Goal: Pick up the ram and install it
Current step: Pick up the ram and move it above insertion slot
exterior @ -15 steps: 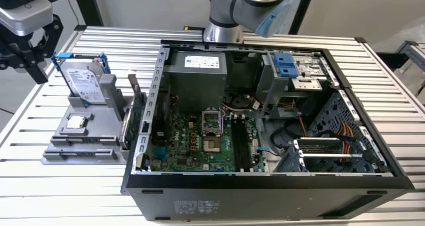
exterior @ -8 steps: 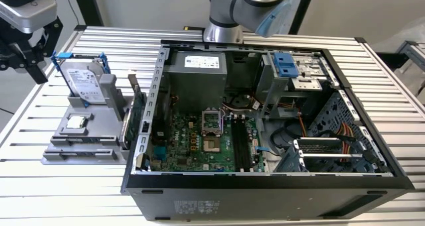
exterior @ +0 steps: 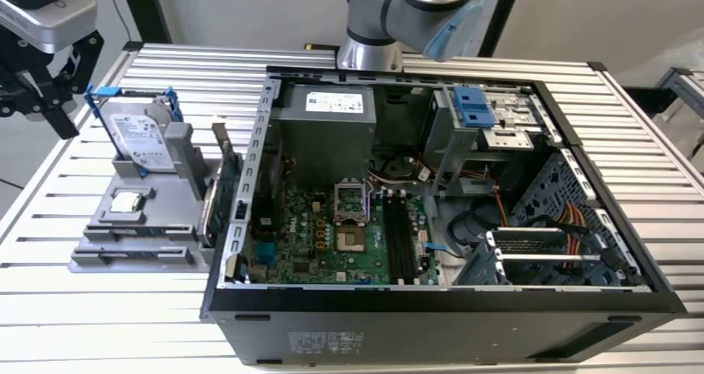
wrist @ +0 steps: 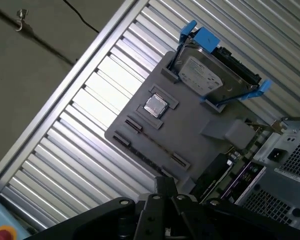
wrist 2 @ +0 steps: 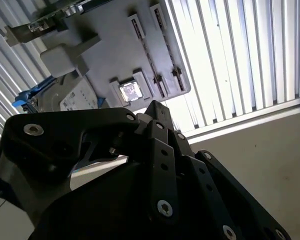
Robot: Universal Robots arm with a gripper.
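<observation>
My gripper [exterior: 39,119] hangs at the exterior view's far left, above the table's corner and higher than the grey parts holder [exterior: 105,259]. Its fingers are closed with nothing between them. Its black linkage [wrist 2: 155,190] fills the near part of both wrist views, with the holder [wrist: 190,132] below it. On the holder, the long narrow slots [wrist: 157,145] between small clips hold thin ram sticks standing on edge. The ram is in view. The open computer case [exterior: 440,300] lies on its side with the motherboard [exterior: 330,234] and its black memory slots [exterior: 398,242] exposed.
The holder carries an upright silver hard drive with blue rails [exterior: 143,139], a small square chip [exterior: 130,201] and a green card with a metal bracket [exterior: 223,194] beside the case wall. The arm's base [exterior: 368,53] stands behind the case. The ribbed table [exterior: 132,324] surrounds everything.
</observation>
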